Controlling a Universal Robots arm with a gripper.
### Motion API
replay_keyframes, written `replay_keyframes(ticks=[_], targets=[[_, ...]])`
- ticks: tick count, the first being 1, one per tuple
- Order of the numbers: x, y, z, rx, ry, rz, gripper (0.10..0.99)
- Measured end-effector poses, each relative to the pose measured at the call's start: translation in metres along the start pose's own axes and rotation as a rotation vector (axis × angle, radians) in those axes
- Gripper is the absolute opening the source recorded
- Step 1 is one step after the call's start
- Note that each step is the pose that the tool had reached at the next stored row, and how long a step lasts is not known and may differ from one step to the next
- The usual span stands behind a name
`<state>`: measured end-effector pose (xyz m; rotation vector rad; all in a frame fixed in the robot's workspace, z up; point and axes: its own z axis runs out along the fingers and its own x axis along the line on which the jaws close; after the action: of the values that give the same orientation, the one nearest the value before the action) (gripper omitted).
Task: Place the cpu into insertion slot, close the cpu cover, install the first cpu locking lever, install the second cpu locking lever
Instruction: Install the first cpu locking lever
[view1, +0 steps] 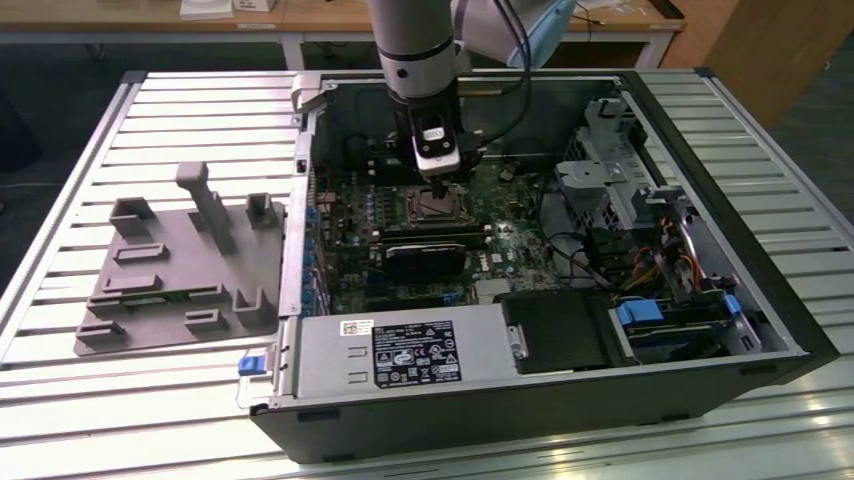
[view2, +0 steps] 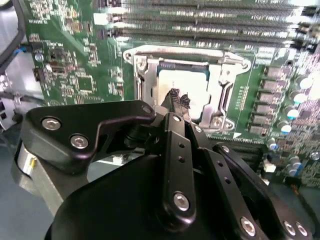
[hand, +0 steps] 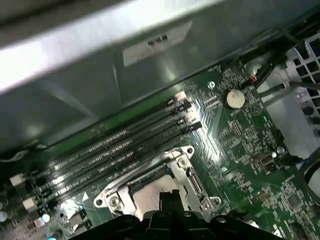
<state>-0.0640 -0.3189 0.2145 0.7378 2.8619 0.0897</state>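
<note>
The cpu (view2: 186, 92) lies flat in the insertion slot (view2: 150, 85) on the green motherboard (view2: 75, 60), and we see the end effector (view2: 178, 99) poised right over it, its two dark fingertips (view2: 173, 95) drawn close together at the chip's pale metal top; whether they touch the chip or pinch anything we cannot tell. In the first wrist view the same fingertips (hand: 169, 197) stand over the grey chip (hand: 150, 195), framed by the silvery cpu cover (hand: 187, 172), which appears to lie down around it. We judge the chip to be light, stiff and smooth-topped, with a delicate underside, so it should be held only by its opposite edges, level, with gentle pressure. The cover looks like thin sprung sheet metal: rigid enough to push, best pressed on its frame rather than through the window. Outward from the socket run the long dark memory slots (hand: 125, 142), and a round coin battery (hand: 233, 98) sits farther off. In the exterior view the arm (view1: 416, 60) reaches down into the open computer case (view1: 694, 330), which rests toward the far right of the slatted tabletop (view1: 80, 400); a grey fixture tray (view1: 180, 270) lies beside it on that view's left.
</note>
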Motion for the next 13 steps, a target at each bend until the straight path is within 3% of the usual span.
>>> replay_keyframes(ticks=[3, 9, 13], targets=[[-0.0005, -0.0011, 0.0001, 0.011, -0.0028, -0.005, 0.106], [-0.0006, -0.0013, 0.0002, 0.011, -0.003, -0.01, 0.106], [-0.0005, -0.0013, 0.0007, 0.032, -0.0121, -0.053, 0.106]])
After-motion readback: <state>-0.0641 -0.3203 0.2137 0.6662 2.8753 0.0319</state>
